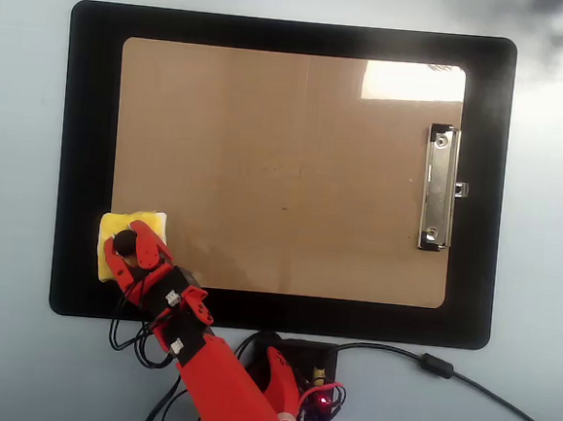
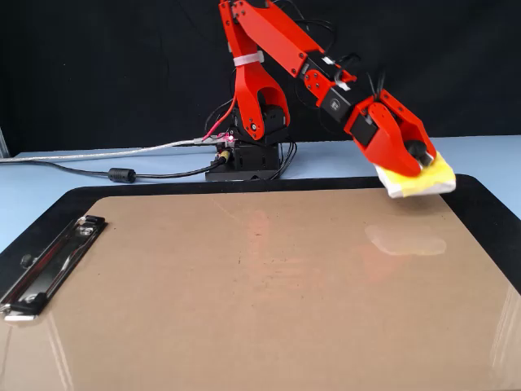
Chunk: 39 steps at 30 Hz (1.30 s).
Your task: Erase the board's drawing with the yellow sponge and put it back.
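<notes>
The brown board [image 1: 288, 123] [image 2: 244, 326] lies on a black mat, its surface bare except for a tiny dark speck [image 1: 284, 208] [image 2: 239, 259]; no clear drawing shows. My red gripper [image 1: 130, 245] [image 2: 418, 153] is shut on the black knob of the yellow sponge [image 1: 124, 224] [image 2: 425, 181]. In the overhead view the sponge sits over the board's lower-left corner, overlapping the mat. The fixed view shows it lifted off the surface, tilted, above the board's far right corner, with its reflection [image 2: 405, 240] on the board below.
The black mat [image 1: 86, 156] [image 2: 488, 204] frames the board. A silver clip [image 1: 438, 189] [image 2: 45, 265] sits on the board's right end in the overhead view. The arm's base [image 1: 293, 377] [image 2: 248, 159] and cables [image 1: 463, 376] [image 2: 122, 173] lie beyond the mat's edge.
</notes>
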{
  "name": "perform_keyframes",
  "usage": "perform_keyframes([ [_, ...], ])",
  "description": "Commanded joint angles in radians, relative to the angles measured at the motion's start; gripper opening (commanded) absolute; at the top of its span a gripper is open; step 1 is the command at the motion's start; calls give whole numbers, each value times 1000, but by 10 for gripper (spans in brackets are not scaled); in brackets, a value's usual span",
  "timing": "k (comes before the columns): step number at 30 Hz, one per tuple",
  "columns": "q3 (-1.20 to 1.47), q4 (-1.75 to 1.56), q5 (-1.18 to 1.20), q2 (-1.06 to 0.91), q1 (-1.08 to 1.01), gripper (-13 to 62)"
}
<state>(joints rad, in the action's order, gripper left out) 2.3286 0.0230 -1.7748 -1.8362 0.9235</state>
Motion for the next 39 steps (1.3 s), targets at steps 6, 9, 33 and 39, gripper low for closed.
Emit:
perform_keyframes([
  [6,-69,-150,-25,127,15,-78],
  [9,-63,-173,-26,135,20,59],
  [33,-469,1390,98,-428,-313,339],
  [39,-394,1471,563,-499,-810,338],
])
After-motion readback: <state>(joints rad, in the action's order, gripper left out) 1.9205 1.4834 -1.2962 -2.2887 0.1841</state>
